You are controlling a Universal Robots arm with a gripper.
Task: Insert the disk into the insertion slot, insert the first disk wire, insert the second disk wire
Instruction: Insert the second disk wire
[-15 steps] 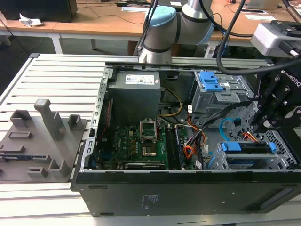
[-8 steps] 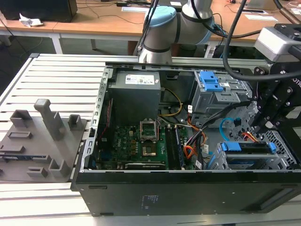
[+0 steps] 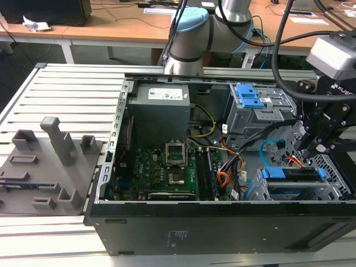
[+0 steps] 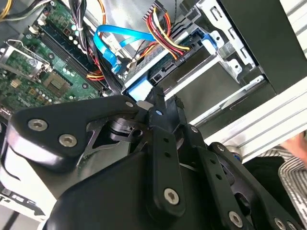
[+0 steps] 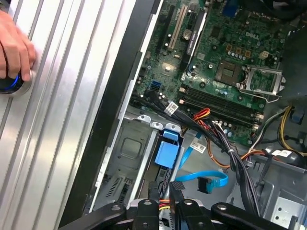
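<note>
Gripper (image 5: 164,190): hangs low over the drive corner of the open case; whether it is spread or pinched I cannot tell from here.
Disk (image 3: 292,173): directly beneath the gripper, lying in the insertion slot (image 3: 338,186) with its blue rails level (it looks fully home to me).
First disk wire (image 4: 163,31): just ahead of the gripper, its black plug against the disk's edge; seated or not, I cannot say.
Second disk wire (image 5: 199,178): a little farther out, looping free, its plug dangling unplugged.
Doing it well: I'd judge the plug wants keeping square to its socket and pushing straight, clear of the blue loop.
Farthest off: a person's hand (image 5: 14,45) rests on a lit button (image 5: 9,82), well away on the bench.
</note>
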